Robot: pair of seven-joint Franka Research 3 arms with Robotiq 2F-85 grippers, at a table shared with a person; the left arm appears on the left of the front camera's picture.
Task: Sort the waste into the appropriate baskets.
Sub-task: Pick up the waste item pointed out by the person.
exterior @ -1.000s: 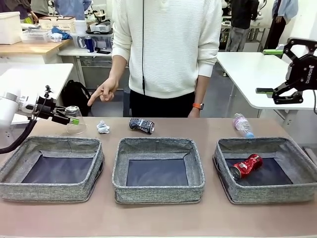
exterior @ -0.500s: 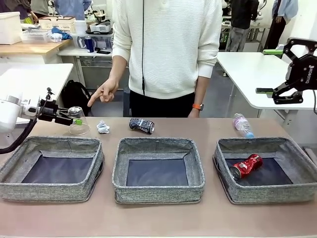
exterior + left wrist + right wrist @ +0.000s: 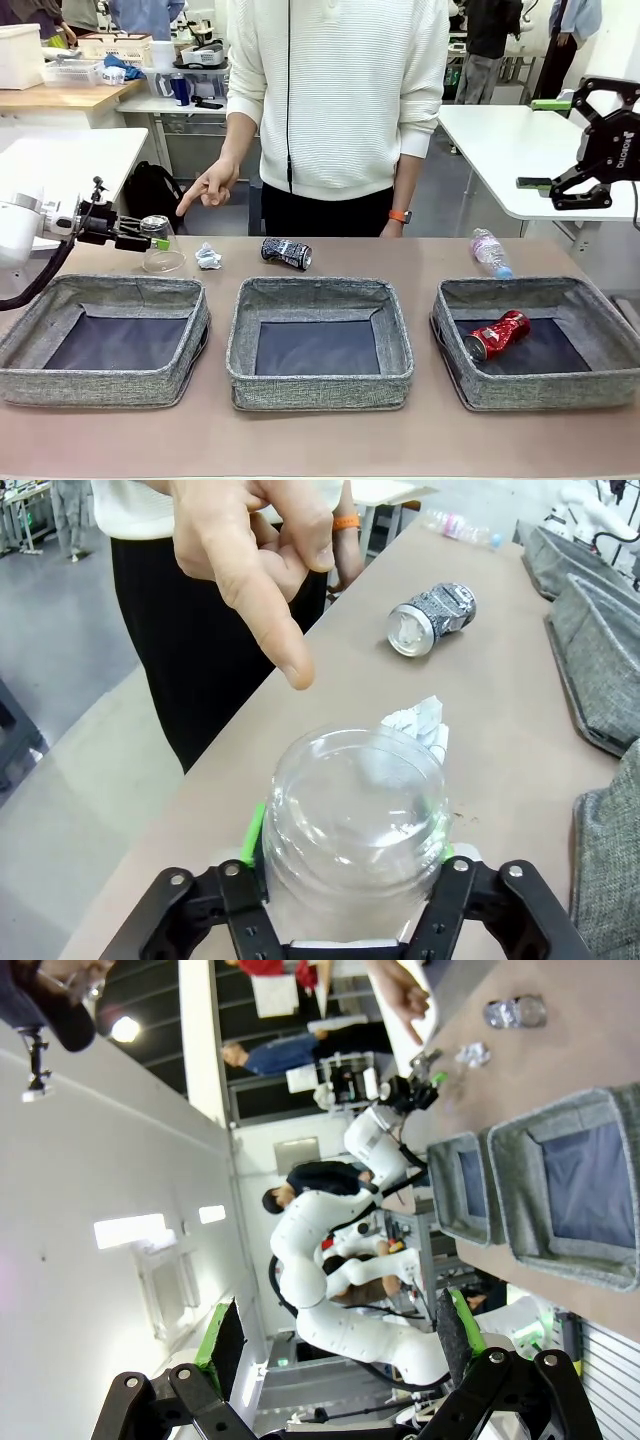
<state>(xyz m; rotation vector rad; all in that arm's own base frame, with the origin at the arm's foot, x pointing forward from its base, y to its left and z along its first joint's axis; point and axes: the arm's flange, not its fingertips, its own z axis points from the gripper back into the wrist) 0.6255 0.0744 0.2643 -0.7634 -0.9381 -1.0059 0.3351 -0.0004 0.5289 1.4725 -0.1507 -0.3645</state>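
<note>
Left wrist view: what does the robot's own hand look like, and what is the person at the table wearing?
The left hand is black: two fingers on linked bars with round pivot pins, tipped with bright green pads. The front view adds its white arm and a black cable. The person wears a white top, black trousers and an orange wristband.

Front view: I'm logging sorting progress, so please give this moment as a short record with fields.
Left gripper: jaws around the clear cup, pads at its sides
Right gripper: open, raised, holding nothing
Right basket: red can inside
On table, unsorted: paper wad, black-and-white can, bottle
Person's hand: pointing down, near the cup
</note>
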